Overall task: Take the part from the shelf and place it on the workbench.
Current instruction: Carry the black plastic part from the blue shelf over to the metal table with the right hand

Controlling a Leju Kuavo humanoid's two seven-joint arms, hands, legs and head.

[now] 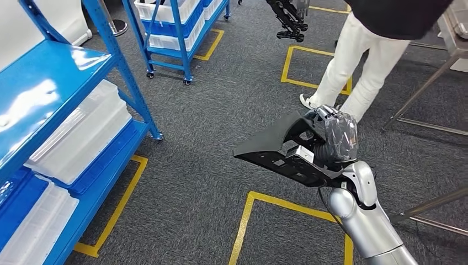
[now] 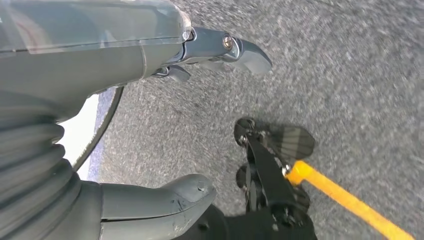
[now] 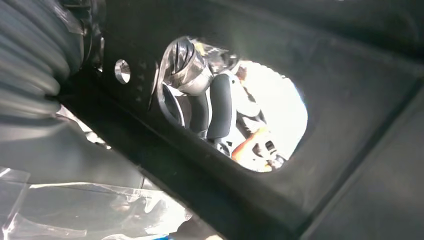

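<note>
My right hand (image 1: 338,135), wrapped in clear film, grips a flat black part (image 1: 276,146) with several cut-outs and holds it out to the left above the grey carpet. In the right wrist view the black part (image 3: 350,100) lies close against the camera, and the fingers (image 3: 220,107) show through its oval hole. My left hand (image 2: 75,65) hangs over the floor with thumb and fingers apart and nothing between them.
A blue shelf (image 1: 49,77) with white bins (image 1: 83,132) stands at the left, and a second blue rack (image 1: 171,27) stands further back. A person in white trousers (image 1: 359,61) stands ahead. Metal bench legs (image 1: 425,94) are at the right. Yellow tape (image 1: 259,199) marks the floor.
</note>
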